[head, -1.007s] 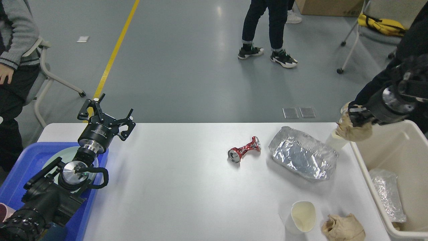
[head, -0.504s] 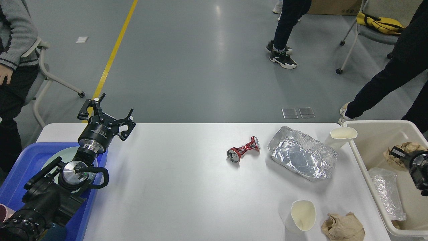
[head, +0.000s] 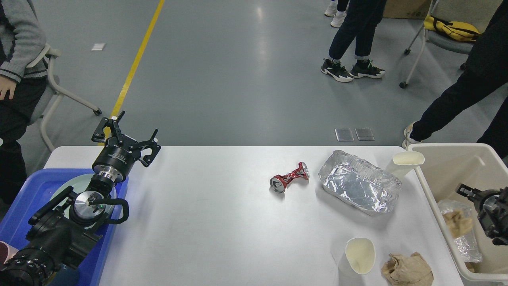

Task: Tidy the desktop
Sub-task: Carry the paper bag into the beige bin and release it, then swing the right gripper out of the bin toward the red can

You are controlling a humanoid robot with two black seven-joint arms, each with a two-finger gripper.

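The white desktop (head: 222, 222) holds a crushed red can (head: 289, 177), a crumpled foil tray (head: 359, 186), a paper cup (head: 405, 163) by the bin, a second paper cup (head: 359, 256) near the front edge and a brown paper wad (head: 406, 270). My left gripper (head: 126, 137) is open and empty, raised above the desktop's far left corner. My right gripper (head: 466, 194) hovers inside the cream bin (head: 430, 190), open and empty. Another brown paper wad (head: 456, 222) is falling into the bin just below it, over clear crumpled wrap (head: 464, 242).
A blue tray (head: 27, 190) with a pale plate (head: 63, 186) sits at the left edge under my left arm. People stand beyond the table on the grey floor, and one sits at the far left. A wheeled chair (head: 420, 47) stands at the back right.
My right gripper carried a brown paper wad from above the far cup down into the cream bin and let it go; the wad is still falling into the bin. The left arm has not moved.
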